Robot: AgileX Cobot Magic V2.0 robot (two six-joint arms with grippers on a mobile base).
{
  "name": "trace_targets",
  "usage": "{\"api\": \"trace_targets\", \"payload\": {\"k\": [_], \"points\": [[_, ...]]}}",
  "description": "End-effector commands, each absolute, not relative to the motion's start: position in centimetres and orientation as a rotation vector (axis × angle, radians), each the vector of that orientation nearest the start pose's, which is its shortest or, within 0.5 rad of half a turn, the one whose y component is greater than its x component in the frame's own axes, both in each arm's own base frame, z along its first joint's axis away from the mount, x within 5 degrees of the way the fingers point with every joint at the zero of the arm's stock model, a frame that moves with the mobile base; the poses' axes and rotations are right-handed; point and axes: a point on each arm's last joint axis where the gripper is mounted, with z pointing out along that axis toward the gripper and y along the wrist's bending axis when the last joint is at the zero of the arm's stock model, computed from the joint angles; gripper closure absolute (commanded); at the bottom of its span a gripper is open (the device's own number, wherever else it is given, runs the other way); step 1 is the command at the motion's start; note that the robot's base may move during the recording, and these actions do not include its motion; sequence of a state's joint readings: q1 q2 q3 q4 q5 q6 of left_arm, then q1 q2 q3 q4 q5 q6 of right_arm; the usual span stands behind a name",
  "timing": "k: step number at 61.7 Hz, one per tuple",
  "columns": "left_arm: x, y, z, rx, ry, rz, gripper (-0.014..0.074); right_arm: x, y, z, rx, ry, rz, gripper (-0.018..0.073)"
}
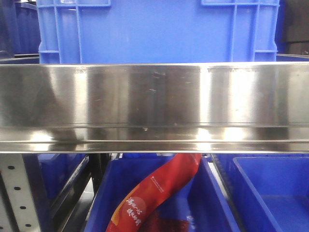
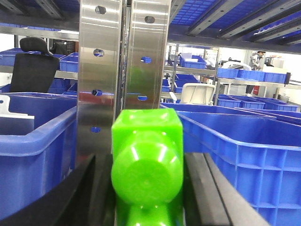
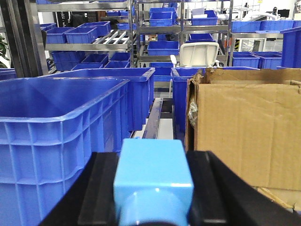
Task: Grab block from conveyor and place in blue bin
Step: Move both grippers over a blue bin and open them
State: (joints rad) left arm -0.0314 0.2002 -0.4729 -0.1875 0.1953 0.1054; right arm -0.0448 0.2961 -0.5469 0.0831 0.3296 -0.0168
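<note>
A: Progress?
B: We see the left gripper point(image 2: 148, 188) clamped on a green block point(image 2: 146, 141) and the right gripper point(image 3: 153, 157) clamped on a blue block point(image 3: 153, 181). We judge the grabs done.
A: Conveyor?
B: Not in view. A blue bin point(image 3: 61, 122) sits left of the right gripper, and a second bin point(image 2: 244, 155) right of the left one. Both blocks are held beside bins, not in them. We judge the drops are left.

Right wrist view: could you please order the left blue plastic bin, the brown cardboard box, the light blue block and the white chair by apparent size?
1. Left blue plastic bin and brown cardboard box: too alike to rank.
2. Light blue block, enlarged by nearness.
3. White chair.
</note>
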Motion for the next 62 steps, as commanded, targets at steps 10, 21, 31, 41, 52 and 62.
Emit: {"api": "trace_targets", "payload": {"k": [10,21,31,41,52,62], "points": [[4.6,-0.5,34.3,-0.008,1.379,-0.121,0.0707,6.1,0.0,34.9,0.060,1.534,0.031,0.0727],[4.6,-0.4,34.4,-0.009,1.370,-0.120,0.0707,6.1,0.0,34.9,0.060,1.534,0.031,0.0727],[4.6,-0.4,34.4,-0.010,1.368,-0.120,0.0707,6.1,0.0,34.9,0.060,1.534,0.031,0.0727],[4.6,-0.5,34.3,-0.008,1.382,-0.121,0.0707,6.0,0.0,34.9,0.061,1.532,0.033,0.0727],[5.0,-0.6,34.3,0.019,1.438,-0.108,0.0707,6.1,0.0,35.6,0.077,1.491,0.060,0.0727],[6.3,-0.8,36.6,0.124,1.481,-0.030,0.0707,6.8,0.0,37.1,0.049,1.490,0.029,0.0727]]}}
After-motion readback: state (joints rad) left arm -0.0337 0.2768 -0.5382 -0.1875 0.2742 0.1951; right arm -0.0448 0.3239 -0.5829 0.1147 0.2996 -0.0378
